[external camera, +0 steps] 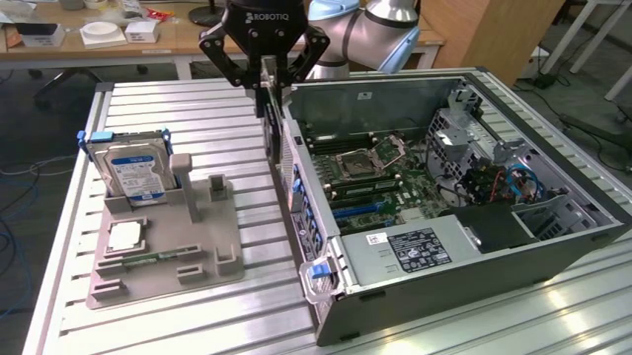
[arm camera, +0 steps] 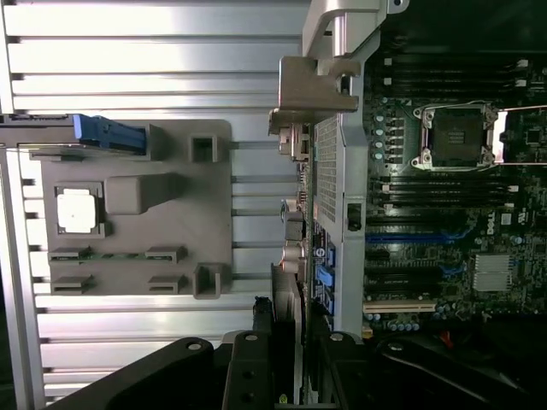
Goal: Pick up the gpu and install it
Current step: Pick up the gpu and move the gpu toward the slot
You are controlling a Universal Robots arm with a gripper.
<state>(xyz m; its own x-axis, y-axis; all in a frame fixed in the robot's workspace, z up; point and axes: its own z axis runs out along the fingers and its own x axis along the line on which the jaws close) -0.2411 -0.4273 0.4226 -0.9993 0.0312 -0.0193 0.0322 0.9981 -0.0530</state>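
Surface (external camera: 197,111) of ribbed metal. At the exterior view's left it carries a grey holder (external camera: 212,251). A hard drive (external camera: 133,170) with a blue-white label stands upright at the holder's far end. A square processor chip (external camera: 126,237) and a green memory stick (external camera: 148,260) lie flat nearer the camera.

Centre: gripper (external camera: 266,83) hangs from above, jaws drawn narrow and clamped on the top edge of the gpu (external camera: 266,122). The gpu hangs vertically, directly beneath the gripper, clear of the holder. It sits just beside the rear wall of the computer case (external camera: 445,296); whether it touches the wall, cannot tell.

Right: the case lies open, motherboard (external camera: 385,185) exposed. The gpu is not seated in any slot.

Wrist view: the gpu (arm camera: 289,299) is pinched between the black fingers (arm camera: 252,363).
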